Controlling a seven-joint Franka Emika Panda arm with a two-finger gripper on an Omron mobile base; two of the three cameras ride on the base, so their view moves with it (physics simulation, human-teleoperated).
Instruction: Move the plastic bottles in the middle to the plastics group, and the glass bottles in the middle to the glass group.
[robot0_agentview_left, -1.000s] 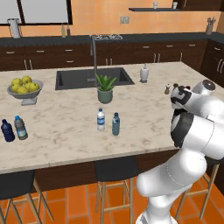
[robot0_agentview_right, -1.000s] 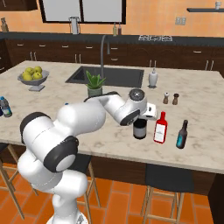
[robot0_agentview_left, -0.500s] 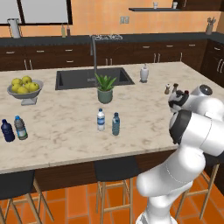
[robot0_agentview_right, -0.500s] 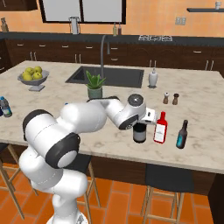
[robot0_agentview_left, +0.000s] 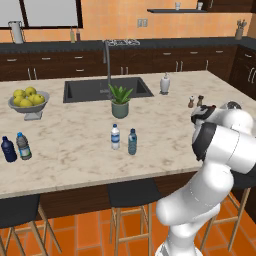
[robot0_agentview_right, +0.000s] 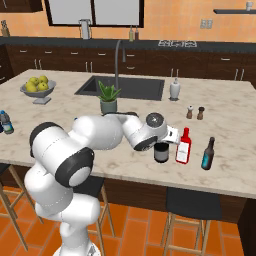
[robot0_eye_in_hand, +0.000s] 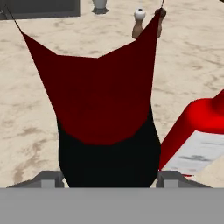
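Left base view: the white arm's gripper (robot0_agentview_left: 200, 114) is hanging over the right end of the pale marble tabletop (robot0_agentview_left: 75, 165). I can't tell how the jaws are standing from here. The two small blue-capped plastic water bottles, one whitish (robot0_agentview_left: 115, 137) and one teal-tinted (robot0_agentview_left: 132, 142), are standing side by side mid-tabletop. Way off at the left edge the small dark navy bottle (robot0_agentview_left: 8, 149) and the greyish clear bottle (robot0_agentview_left: 23, 146) are sitting together. A bowl of yellow fruit (robot0_agentview_left: 29, 100), a black sink (robot0_agentview_left: 107, 89) and a potted plant (robot0_agentview_left: 120, 100) are behind them.

Right base view: the gripper is sitting on top of the tall dark wine bottle (robot0_agentview_right: 161, 153), which is standing upright just beside the slim red bottle (robot0_agentview_right: 183, 146). The slim dark teal bottle (robot0_agentview_right: 208, 154) is a bit further right.

Hand view: the jaws are standing fairly wide and gripping the wine bottle's black body, one fingertip (robot0_eye_in_hand: 48, 178) on either side. Its red foil neck (robot0_eye_in_hand: 100, 87) is pointing away, and the red bottle is standing close on the right.
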